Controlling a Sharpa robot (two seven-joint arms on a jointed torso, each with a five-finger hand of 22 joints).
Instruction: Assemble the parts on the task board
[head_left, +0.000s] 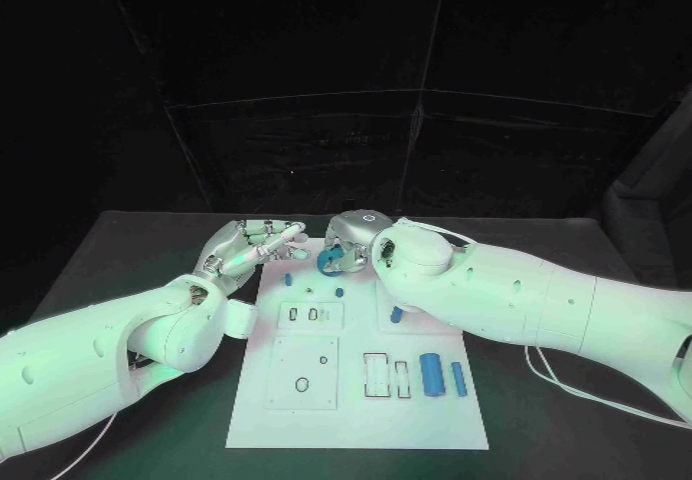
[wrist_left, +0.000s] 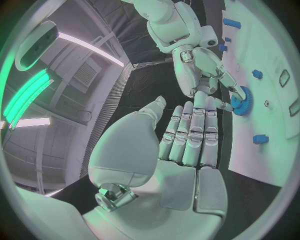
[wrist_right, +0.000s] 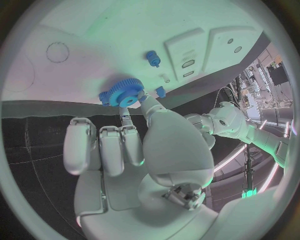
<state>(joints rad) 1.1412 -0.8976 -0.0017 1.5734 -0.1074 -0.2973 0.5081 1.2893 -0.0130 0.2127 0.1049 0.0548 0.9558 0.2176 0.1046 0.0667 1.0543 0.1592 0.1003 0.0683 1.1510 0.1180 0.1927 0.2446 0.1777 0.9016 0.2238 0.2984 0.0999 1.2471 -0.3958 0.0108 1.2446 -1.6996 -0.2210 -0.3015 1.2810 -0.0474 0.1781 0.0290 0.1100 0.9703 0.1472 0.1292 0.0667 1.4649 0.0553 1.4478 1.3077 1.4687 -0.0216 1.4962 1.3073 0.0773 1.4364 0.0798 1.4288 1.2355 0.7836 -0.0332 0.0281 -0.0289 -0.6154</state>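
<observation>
Head view, task board holding blue parts, right hand fingers pinching blue gear, left hand fingers apart.

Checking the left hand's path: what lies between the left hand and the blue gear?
In the head view, only bare white task board separates the left hand from the blue toothed gear, which the right hand holds at the board's far edge.
</observation>
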